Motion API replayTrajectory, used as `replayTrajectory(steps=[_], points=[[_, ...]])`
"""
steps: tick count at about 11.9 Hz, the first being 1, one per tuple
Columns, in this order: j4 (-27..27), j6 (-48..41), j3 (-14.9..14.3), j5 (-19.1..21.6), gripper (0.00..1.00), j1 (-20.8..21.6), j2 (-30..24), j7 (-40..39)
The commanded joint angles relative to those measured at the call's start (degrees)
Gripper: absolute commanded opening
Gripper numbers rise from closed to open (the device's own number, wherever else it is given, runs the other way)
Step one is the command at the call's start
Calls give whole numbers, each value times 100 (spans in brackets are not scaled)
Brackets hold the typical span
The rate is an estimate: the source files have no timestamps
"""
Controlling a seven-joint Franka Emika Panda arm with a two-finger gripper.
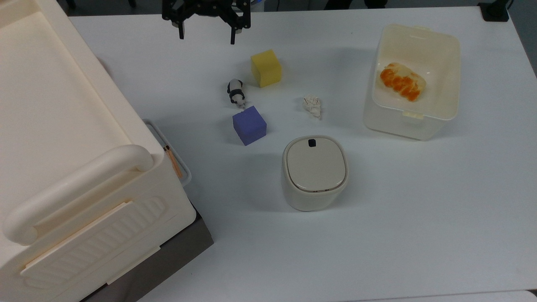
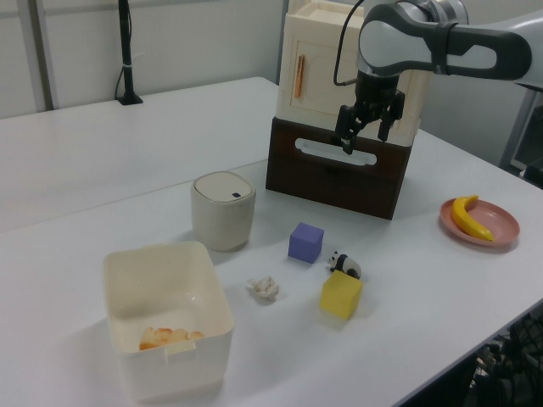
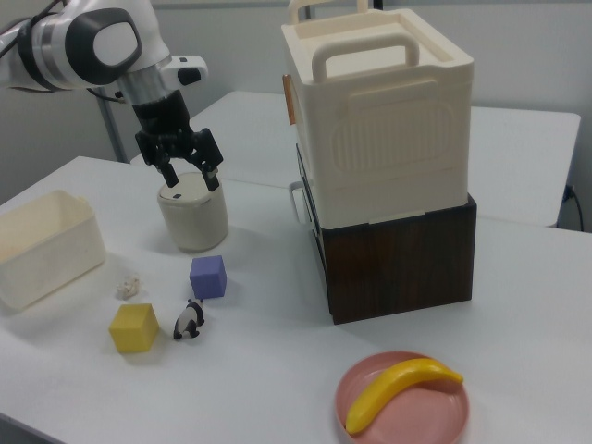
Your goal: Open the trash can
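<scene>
White counter (image 1: 419, 209) is carrying everything, and no brand, label or writing is showing on any item. Near the middle the trash can (image 1: 314, 173) is standing upright, lid lying flat and shut, its dark button (image 1: 311, 143) on the rim facing the crumpled white paper. Well apart, at the top view's upper edge, the tool (image 1: 206, 35) is hanging with fingers spread, seemingly holding nothing.

Bright, even overhead room light in all three views. Shadows soft and short: faint grey patches beside the trash can (image 1: 314, 173), translucent tub (image 1: 413, 82) and foam cubes on the white table (image 1: 377, 218). No hard glare. Top view slightly soft; the side views are a bit grainy.
</scene>
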Motion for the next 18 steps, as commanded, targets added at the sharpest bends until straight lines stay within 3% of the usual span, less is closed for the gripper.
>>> replayTrajectory(steps=[1,6,18], points=[[151,-27,283,10,100,63,51,-130],[634,-281,409,55,100,28,42,-26],[608,-413,409,73,100,80,60,80]])
